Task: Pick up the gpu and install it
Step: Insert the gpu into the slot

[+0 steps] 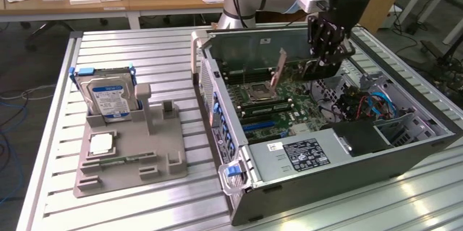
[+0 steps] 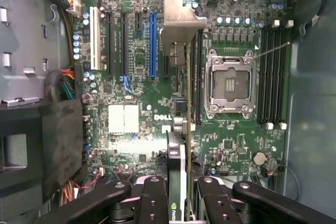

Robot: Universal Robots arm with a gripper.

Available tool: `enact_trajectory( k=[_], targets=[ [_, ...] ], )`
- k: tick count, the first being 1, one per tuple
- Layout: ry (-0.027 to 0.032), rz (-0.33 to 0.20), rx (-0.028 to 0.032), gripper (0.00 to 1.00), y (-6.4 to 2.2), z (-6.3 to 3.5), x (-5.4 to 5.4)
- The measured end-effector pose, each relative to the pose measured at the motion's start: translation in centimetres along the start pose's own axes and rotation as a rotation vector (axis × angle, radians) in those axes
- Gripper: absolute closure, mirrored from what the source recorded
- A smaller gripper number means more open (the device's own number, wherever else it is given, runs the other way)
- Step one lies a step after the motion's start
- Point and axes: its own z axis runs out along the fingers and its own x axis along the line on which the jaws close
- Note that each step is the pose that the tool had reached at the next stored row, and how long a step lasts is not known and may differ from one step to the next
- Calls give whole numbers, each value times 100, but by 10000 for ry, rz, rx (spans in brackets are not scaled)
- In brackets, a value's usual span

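My gripper hangs inside the open computer case, shut on the gpu. The card is held on edge above the green motherboard, its metal bracket end toward the exterior view's left. In the wrist view the gpu shows edge-on between my black fingers, with its silver bracket at the far end. It hovers between the blue slot and the CPU socket, clear of the board.
A grey holder on the slatted table carries an upright silver hard drive and a small chip. Inside the case are a power supply, blue and red cables, and memory slots.
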Motion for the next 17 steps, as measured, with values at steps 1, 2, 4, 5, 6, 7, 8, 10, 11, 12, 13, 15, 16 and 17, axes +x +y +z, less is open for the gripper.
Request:
enact_trajectory(
  k=[1, 2, 4, 5, 6, 7, 8, 10, 11, 12, 13, 15, 16, 17],
  targets=[
    [0, 0, 0, 73, 6, 3, 0],
    [1, 0, -1, 73, 11, 5, 0],
    [2, -1, -1, 73, 12, 5, 1],
    [2, -1, -1, 73, 12, 6, 1],
    [0, 0, 0, 73, 13, 7, 0],
    [0, 0, -1, 73, 13, 6, 0],
    [1, 0, -1, 73, 13, 6, 0],
    [0, 0, 0, 73, 13, 7, 0],
    [0, 0, -1, 73, 13, 7, 0],
    [0, 0, 0, 73, 13, 7, 0],
    [0, 0, 0, 73, 13, 6, 0],
    [0, 0, 0, 73, 13, 7, 0],
    [0, 0, 0, 73, 13, 6, 0],
    [0, 0, 0, 73, 13, 6, 0]
  ],
)
